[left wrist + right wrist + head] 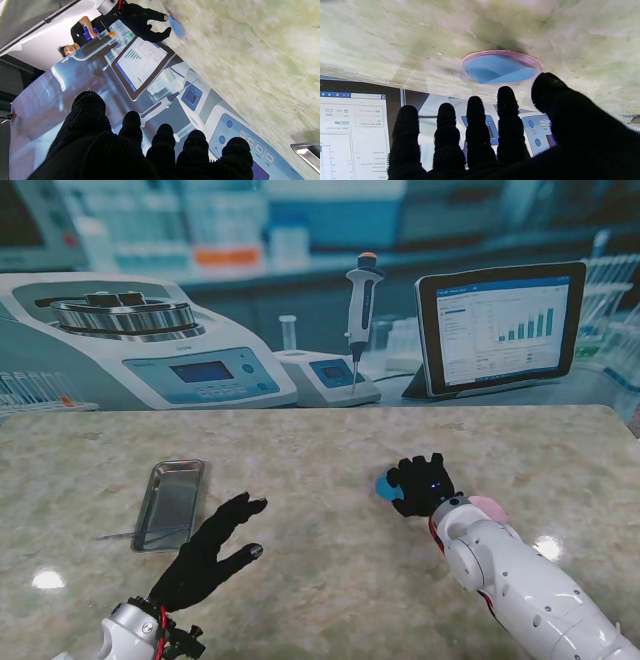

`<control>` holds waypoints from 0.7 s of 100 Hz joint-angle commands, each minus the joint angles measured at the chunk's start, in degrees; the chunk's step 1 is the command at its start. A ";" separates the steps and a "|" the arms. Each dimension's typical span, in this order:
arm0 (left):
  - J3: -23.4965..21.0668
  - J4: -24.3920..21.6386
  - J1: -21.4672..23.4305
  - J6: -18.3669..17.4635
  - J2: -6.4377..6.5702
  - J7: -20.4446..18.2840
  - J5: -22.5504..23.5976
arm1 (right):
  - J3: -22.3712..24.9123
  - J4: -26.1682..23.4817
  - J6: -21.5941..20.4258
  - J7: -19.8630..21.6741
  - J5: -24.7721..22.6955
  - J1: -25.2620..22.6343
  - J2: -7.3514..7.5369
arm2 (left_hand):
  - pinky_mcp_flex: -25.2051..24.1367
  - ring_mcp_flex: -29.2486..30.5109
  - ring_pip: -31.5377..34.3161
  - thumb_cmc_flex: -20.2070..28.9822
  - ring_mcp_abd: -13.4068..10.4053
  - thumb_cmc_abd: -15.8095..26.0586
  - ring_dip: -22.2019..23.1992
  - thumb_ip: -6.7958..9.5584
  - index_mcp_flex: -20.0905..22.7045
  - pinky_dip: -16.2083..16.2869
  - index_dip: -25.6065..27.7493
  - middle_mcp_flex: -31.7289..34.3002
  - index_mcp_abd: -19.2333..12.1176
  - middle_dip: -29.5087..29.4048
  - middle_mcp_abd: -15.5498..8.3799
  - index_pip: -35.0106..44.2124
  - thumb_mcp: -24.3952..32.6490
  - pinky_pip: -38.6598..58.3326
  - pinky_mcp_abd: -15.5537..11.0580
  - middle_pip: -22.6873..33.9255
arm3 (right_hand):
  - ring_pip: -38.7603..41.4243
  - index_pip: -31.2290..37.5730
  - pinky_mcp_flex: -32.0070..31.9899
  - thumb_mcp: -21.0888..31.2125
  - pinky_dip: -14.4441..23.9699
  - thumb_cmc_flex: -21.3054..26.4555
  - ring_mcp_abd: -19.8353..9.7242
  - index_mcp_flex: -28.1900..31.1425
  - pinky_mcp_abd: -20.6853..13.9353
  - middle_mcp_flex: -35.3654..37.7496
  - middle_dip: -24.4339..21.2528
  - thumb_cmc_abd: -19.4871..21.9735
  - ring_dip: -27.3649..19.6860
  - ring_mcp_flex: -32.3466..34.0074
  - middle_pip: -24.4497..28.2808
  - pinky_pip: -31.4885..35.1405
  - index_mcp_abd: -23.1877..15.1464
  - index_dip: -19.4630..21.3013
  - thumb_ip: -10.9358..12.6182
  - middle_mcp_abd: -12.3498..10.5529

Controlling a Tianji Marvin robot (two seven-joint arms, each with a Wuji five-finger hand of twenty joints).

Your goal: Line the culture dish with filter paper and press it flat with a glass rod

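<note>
A clear culture dish [500, 67] with blue filter paper in it lies on the marble table; the paper looks creased rather than flat. In the stand view the dish [385, 487] peeks out at the left side of my right hand [425, 485]. That hand hovers just over it, part open, its fingers [475, 117] bent and apart and holding nothing. My left hand [213, 548] is open with spread fingers, palm sideways, nearer to me, right of a metal tray [170, 502]. A thin glass rod [115, 535] seems to lie across the tray's near end.
A pink round thing [489, 507] shows partly behind my right wrist. Along the table's far edge stands a printed lab backdrop [300, 330]. The tray's corner [303, 151] appears in the left wrist view, as do my right hand [147, 22] and the dish [176, 25].
</note>
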 commanded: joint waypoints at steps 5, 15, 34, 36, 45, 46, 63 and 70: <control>0.11 -0.16 0.36 -0.12 -0.01 -0.17 -0.09 | 0.70 -1.12 0.19 0.54 -0.25 -0.88 0.13 | -0.11 -1.65 -0.58 0.24 -1.84 1.32 -0.13 0.75 -0.18 0.26 0.21 -1.12 -1.47 0.63 -0.37 1.00 -0.93 -2.60 -1.72 0.17 | -0.35 -2.45 -1.23 -1.24 0.81 -3.17 0.85 -3.05 0.85 -2.52 -0.14 1.40 0.24 -2.48 -0.16 -0.99 1.23 0.39 1.66 0.88; 0.12 -0.10 0.33 -0.18 -0.02 -0.16 -0.20 | 2.13 -2.82 0.04 1.24 -0.38 -1.93 0.13 | -0.11 -1.65 -0.56 0.19 -1.83 1.36 -0.11 0.74 -0.18 0.26 0.20 -1.12 -1.24 0.65 -0.38 0.98 -0.94 -2.60 -1.74 0.19 | -0.59 -6.31 -1.44 -2.96 0.84 -4.75 1.39 -5.37 0.85 -3.06 -0.46 2.15 0.30 -2.84 -0.96 -1.32 1.65 -0.84 2.05 0.92; 0.29 0.11 0.21 -0.32 -0.03 -0.15 -0.50 | 5.47 -8.18 -0.01 3.37 0.19 -4.88 -0.09 | -0.12 -1.63 -0.56 0.15 -1.85 1.41 -0.11 0.77 -0.25 0.24 0.20 -1.13 -1.34 0.62 -0.41 0.97 -0.92 -2.61 -1.70 0.17 | -2.58 -13.07 -2.35 -6.01 0.04 -5.33 2.16 -8.65 1.29 -4.37 -3.25 3.79 -0.41 -3.87 -5.42 -3.34 2.05 -4.39 2.59 1.49; 0.32 0.13 0.20 -0.33 -0.03 -0.14 -0.52 | 5.79 -8.76 -0.02 3.49 0.26 -5.19 -0.12 | -0.12 -1.66 -0.56 0.14 -1.73 1.40 -0.11 0.76 -0.24 0.24 0.19 -1.14 -1.34 0.61 -0.35 0.97 -0.93 -2.61 -1.70 0.17 | -2.95 -13.70 -2.47 -6.42 -0.02 -5.35 2.28 -8.78 1.27 -4.45 -3.65 4.26 -0.56 -3.98 -5.95 -3.47 2.12 -4.85 2.69 1.67; 0.43 0.22 0.10 -0.33 -0.04 -0.13 -0.72 | 7.22 -11.78 0.00 4.48 0.92 -6.74 -0.29 | -0.11 -1.67 -0.58 0.15 -1.77 1.42 -0.13 0.78 -0.20 0.23 0.17 -1.14 -1.36 0.57 -0.32 0.93 -0.90 -2.61 -1.73 0.14 | -4.43 -15.78 -3.11 -8.40 -0.94 -5.06 2.17 -9.97 1.29 -5.20 -5.14 6.62 -1.24 -4.61 -7.94 -5.15 2.18 -6.37 3.16 1.80; 0.45 0.23 0.09 -0.32 -0.04 -0.14 -0.76 | 7.36 -12.09 0.01 4.56 1.02 -6.91 -0.32 | -0.11 -1.65 -0.58 0.13 -1.89 1.43 -0.13 0.78 -0.31 0.23 0.15 -1.15 -1.34 0.56 -0.36 0.88 -0.92 -2.61 -1.73 0.13 | -4.60 -15.95 -3.24 -8.65 -1.05 -4.98 2.22 -10.14 1.30 -5.29 -5.27 6.86 -1.33 -4.69 -8.10 -5.34 2.16 -6.49 3.23 1.79; 0.58 0.31 0.02 -0.38 -0.07 -0.09 -1.08 | 9.49 -17.45 0.17 5.63 3.62 -10.11 -0.79 | -0.11 -1.65 -0.57 0.04 -1.84 1.49 -0.15 0.79 -0.31 0.24 0.13 -1.13 -1.50 0.56 -0.36 0.85 -0.93 -2.60 -1.74 0.16 | -7.18 -17.80 -4.99 -11.42 -3.25 -3.93 1.90 -12.13 1.30 -7.12 -7.23 10.06 -2.89 -6.50 -10.44 -8.82 2.19 -7.99 4.26 1.31; 0.67 0.37 -0.06 -0.36 -0.08 -0.08 -1.26 | 10.19 -19.62 0.10 5.68 4.47 -11.64 -0.97 | -0.11 -1.65 -0.57 0.03 -1.82 1.48 -0.14 0.79 -0.39 0.24 0.09 -1.15 -1.49 0.54 -0.29 0.76 -0.94 -2.60 -1.73 0.14 | -8.11 -18.34 -5.49 -12.32 -3.99 -3.69 1.60 -13.10 1.19 -7.47 -7.81 10.92 -3.52 -6.96 -11.03 -9.92 1.85 -8.36 4.55 1.05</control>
